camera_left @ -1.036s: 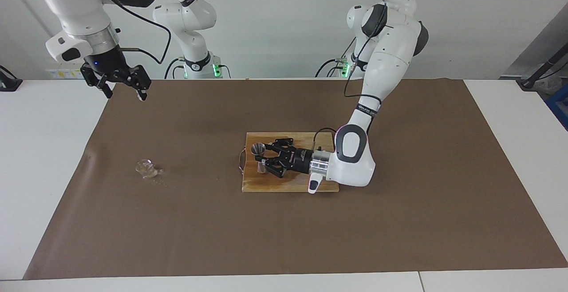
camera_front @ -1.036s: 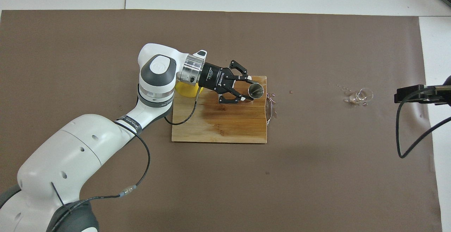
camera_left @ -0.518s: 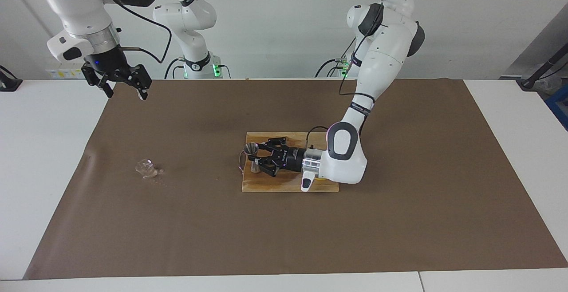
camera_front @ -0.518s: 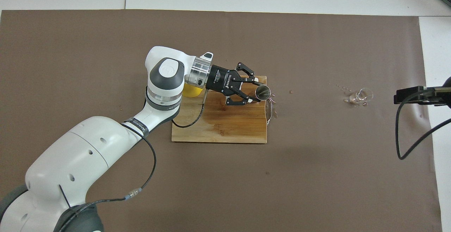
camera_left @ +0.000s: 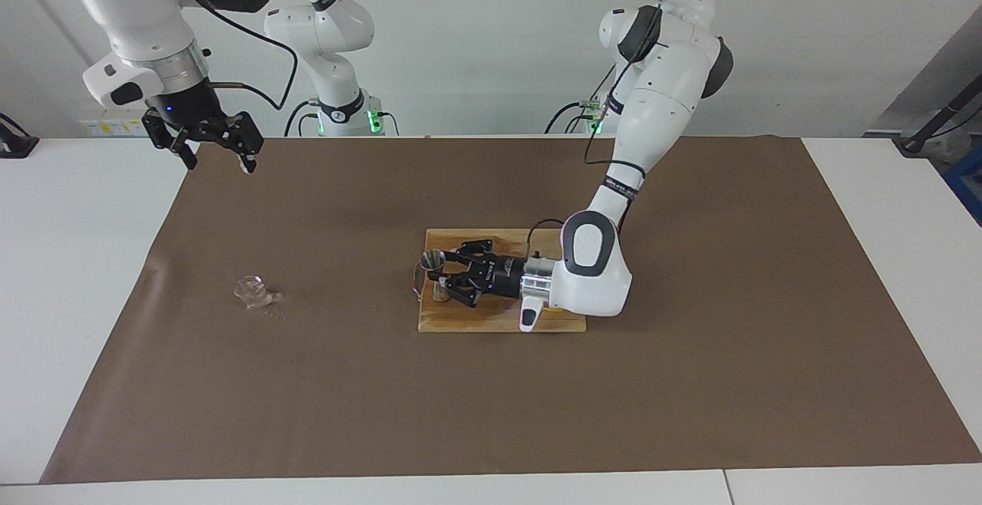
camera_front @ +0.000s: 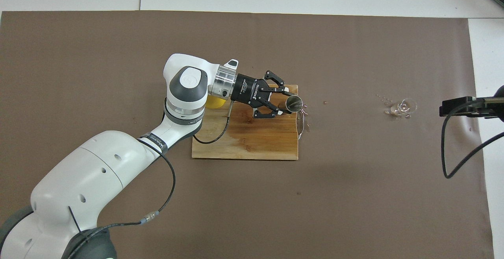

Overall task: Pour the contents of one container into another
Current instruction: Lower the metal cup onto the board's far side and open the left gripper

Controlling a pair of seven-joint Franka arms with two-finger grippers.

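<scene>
The metal jigger (camera_left: 434,275) (camera_front: 293,102) is upright at the edge of the wooden board (camera_left: 499,322) (camera_front: 244,145) that faces the right arm's end. My left gripper (camera_left: 440,278) (camera_front: 286,103) lies low and level over the board, shut on the jigger's waist. The clear glass cup (camera_left: 252,291) (camera_front: 405,106) sits alone on the brown paper toward the right arm's end of the table, with drops around it. My right gripper (camera_left: 216,158) hangs open and high over the middle of the paper's edge at its end of the table, holding nothing.
A yellow thing (camera_front: 213,102) lies on the board, mostly under the left wrist. The board has a dark wet patch (camera_front: 256,131). Drops (camera_front: 305,113) dot the paper by the board's edge. Brown paper (camera_left: 537,413) covers the white table.
The left arm slid the jigger along the board toward the right arm's end, up to the board's edge. The right gripper and the glass cup kept their places.
</scene>
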